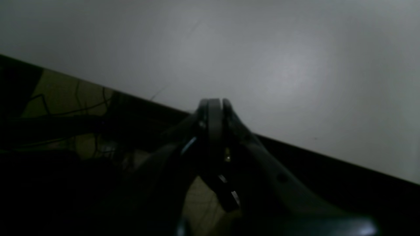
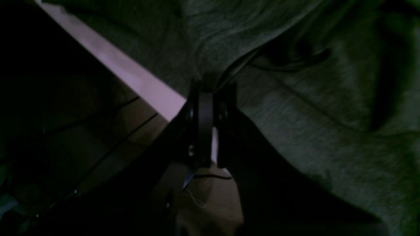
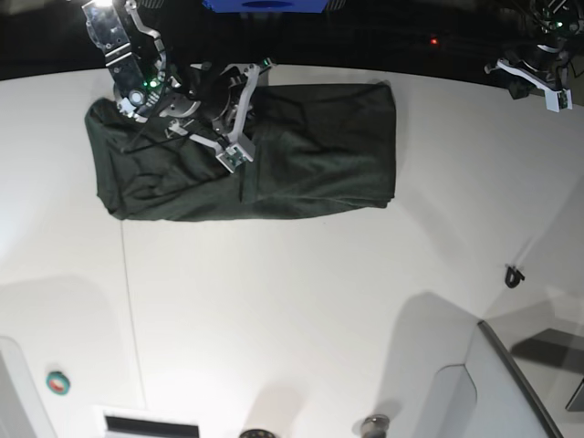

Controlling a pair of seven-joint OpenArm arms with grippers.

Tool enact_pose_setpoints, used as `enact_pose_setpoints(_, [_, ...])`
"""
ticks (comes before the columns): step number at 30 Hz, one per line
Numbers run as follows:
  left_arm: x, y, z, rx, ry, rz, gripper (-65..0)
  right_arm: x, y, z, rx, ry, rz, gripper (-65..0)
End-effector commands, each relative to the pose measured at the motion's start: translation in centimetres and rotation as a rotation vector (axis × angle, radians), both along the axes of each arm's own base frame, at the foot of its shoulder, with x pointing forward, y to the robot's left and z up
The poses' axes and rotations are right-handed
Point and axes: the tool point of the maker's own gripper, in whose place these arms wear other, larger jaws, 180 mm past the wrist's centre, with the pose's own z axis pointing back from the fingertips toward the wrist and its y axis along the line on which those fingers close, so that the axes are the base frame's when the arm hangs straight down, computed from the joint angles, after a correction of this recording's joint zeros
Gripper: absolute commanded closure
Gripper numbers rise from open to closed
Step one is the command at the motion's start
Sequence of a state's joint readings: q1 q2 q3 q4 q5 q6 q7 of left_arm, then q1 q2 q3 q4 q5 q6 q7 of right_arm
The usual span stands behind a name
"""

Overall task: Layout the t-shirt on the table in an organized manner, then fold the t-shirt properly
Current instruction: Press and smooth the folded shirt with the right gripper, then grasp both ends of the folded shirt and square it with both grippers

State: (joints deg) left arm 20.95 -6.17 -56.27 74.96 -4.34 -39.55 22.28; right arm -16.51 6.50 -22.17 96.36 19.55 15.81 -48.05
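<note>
The dark green t-shirt [image 3: 274,160] lies as a long, wrinkled band along the far side of the white table [image 3: 301,301]. My right gripper [image 3: 203,80] hangs over the shirt's far edge, left of its middle. In the right wrist view its jaws [image 2: 210,90] are pressed together at the cloth's hem [image 2: 295,124], right beside the table's edge strip [image 2: 131,75], and a fold of fabric rises from the tips. My left gripper [image 3: 525,80] is at the far right, off the shirt. In the left wrist view it [image 1: 215,101] is shut on nothing above the bare tabletop [image 1: 279,65].
A thin dark seam [image 3: 132,310] runs down the table's left part. A small black item [image 3: 514,275] lies at the right, a round green and red button [image 3: 57,382] at the near left, and a grey panel [image 3: 511,383] at the near right corner.
</note>
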Motion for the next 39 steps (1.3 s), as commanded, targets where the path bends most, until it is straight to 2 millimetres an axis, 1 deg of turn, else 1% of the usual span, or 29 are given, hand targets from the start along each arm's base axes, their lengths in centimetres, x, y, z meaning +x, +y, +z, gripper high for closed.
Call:
enact_pose_setpoints(1, [0.5,0.8,1.0,0.023,-0.03,-0.01,0.0,0.6,0.1,0.7,0.019,-0.026,-0.001,-0.8])
enact_pose_setpoints(6, [0.5,0.8,1.0,0.023,-0.03,-0.01,0.0,1.0,-0.4,0.8,0.009,-0.038,0.001,-0.8])
enact_pose_setpoints(10, [0.5,0.8,1.0,0.023,-0.03,-0.01,0.0,0.8,-1.1,0.6,-0.009,-0.037,0.007,-0.8])
enact_pose_setpoints(15, [0.5,0.8,1.0,0.023,-0.03,-0.01,0.0,1.1,-1.6,2.0,-0.03,-0.06,0.031,-0.9])
enact_pose_setpoints(18, [0.5,0.8,1.0,0.023,-0.03,-0.011,0.0,1.7,-2.8,2.0,-0.051,-0.055,-0.005,-2.1])
enact_pose_setpoints(20, [0.5,0.7,1.0,0.022,-0.03,-0.013,0.0,1.8,-3.0,2.0,-0.054,-0.054,-0.012,-6.3])
enact_pose_setpoints(23, [0.6,0.7,1.0,0.022,-0.03,-0.014,0.0,1.2,-2.8,2.2,-0.053,-0.046,-0.001,-20.4])
enact_pose_setpoints(25, [0.6,0.7,1.0,0.022,-0.03,-0.014,0.0,1.3,-2.7,3.2,-0.052,-0.063,0.003,-27.8])
enact_pose_setpoints(26, [0.6,0.7,1.0,0.022,-0.03,-0.014,0.0,1.6,-2.5,4.1,-0.044,-0.088,0.006,-30.3])
enact_pose_setpoints(27, [0.6,0.6,1.0,0.021,-0.029,-0.015,0.0,2.0,-2.4,4.9,-0.035,-0.115,0.006,-31.2])
enact_pose_setpoints(29, [0.6,0.6,1.0,0.021,-0.029,-0.015,0.0,2.9,-2.1,6.0,-0.022,-0.155,0.006,-31.2])
enact_pose_setpoints(31, [0.6,0.6,1.0,0.021,-0.029,-0.015,0.0,5.0,-1.8,7.1,-0.016,-0.206,0.004,-31.8])
enact_pose_setpoints(36, [0.6,0.5,0.9,0.019,-0.029,-0.016,0.0,9.5,-0.6,6.3,-0.005,-0.204,-0.027,-31.4])
enact_pose_setpoints(38, [0.6,0.5,1.0,0.02,-0.031,-0.017,0.0,10.6,0.5,6.2,0.025,-0.209,-0.036,-31.2])
enact_pose_setpoints(39, [0.6,0.4,1.0,0.019,-0.031,-0.017,0.0,10.7,0.9,6.2,0.038,-0.214,-0.038,-30.9])
